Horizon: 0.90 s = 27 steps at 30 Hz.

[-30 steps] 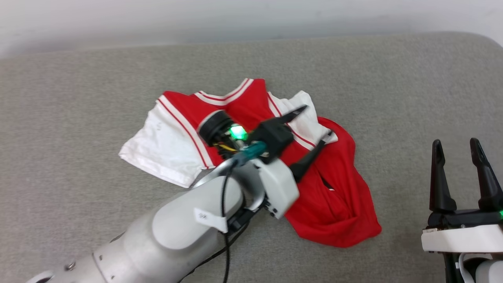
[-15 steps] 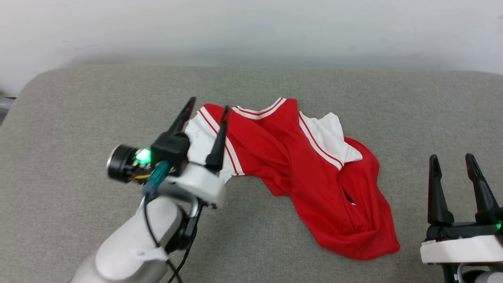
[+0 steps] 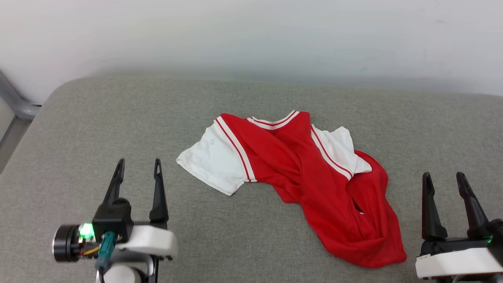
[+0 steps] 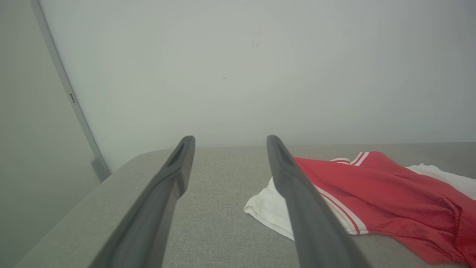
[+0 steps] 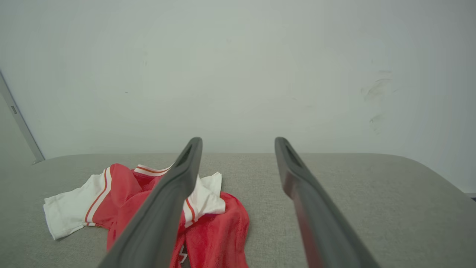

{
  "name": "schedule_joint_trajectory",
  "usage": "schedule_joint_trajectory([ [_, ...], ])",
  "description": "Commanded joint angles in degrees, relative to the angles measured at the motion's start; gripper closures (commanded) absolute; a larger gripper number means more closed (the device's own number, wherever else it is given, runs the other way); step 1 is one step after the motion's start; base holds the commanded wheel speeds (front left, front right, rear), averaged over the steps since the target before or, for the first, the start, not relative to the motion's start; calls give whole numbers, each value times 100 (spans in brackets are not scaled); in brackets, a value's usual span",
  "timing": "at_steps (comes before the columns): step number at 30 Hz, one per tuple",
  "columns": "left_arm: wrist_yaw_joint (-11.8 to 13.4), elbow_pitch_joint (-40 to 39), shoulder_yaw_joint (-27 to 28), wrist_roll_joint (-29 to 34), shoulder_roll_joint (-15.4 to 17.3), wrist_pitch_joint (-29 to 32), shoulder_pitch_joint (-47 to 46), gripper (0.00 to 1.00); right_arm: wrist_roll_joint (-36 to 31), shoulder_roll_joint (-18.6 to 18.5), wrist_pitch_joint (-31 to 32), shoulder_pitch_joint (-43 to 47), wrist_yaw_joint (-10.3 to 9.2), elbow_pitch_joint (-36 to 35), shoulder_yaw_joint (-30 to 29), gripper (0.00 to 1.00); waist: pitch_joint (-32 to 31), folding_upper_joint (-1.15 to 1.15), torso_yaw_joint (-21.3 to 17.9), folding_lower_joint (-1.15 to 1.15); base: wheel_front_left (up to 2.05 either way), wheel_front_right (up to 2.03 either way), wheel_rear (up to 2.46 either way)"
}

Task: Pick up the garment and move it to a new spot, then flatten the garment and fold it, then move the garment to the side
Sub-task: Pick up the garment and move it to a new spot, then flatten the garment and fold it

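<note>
Shirt (image 3: 310, 173) lies crumpled on grey fabric-covered desk (image 3: 251, 98), centre of head view, slightly right. Long axis diagonal: upper left to lower right of frame. Striped collar (image 3: 275, 120) at upper end, toward wall (image 3: 251, 35). White sleeve (image 3: 214, 165) spread flat to left; red body bunched in folds toward lower right.

Left gripper (image 3: 138, 163) at lower left, fingers spread, nothing between them, well apart from shirt. Right gripper (image 3: 443, 176) at lower right, fingers spread, empty, near bunched red end, not touching.
</note>
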Motion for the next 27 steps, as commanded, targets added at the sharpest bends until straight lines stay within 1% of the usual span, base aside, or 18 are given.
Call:
schedule_joint_trajectory([
  [1, -53, -36, 88, 108, -50, -14, 148, 0, 68, 8, -14, 40, -6, 20, 17, 0, -33, 0, 12, 1, 0, 0, 0],
  [7, -397, -105, 604, 519, -378, -14, 720, 0, 116, 8, -14, 132, -6, 83, 57, 0, -128, 0, 7, 1, 0, 0, 0],
  [14, -799, -60, 1087, 883, -680, -15, 1115, 0, 193, 9, -14, 217, -6, 186, 109, 0, -192, 0, -26, 1, 0, 0, 0],
  [20, -1093, -9, 1272, 1173, -899, -15, 1307, 0, 228, 9, -14, 288, -6, 284, 129, 0, -223, 0, -38, 1, 0, 0, 0],
  [22, -1126, 0, 1295, 1208, -934, -15, 1324, 0, 233, 9, -14, 303, -6, 294, 131, 0, -226, 0, -39, 1, 0, 0, 0],
  [27, -1302, 67, 1404, 1369, -1077, -15, 1383, 0, 243, 9, -14, 329, -6, 339, 147, 0, -234, 0, -57, 1, 0, 0, 0],
])
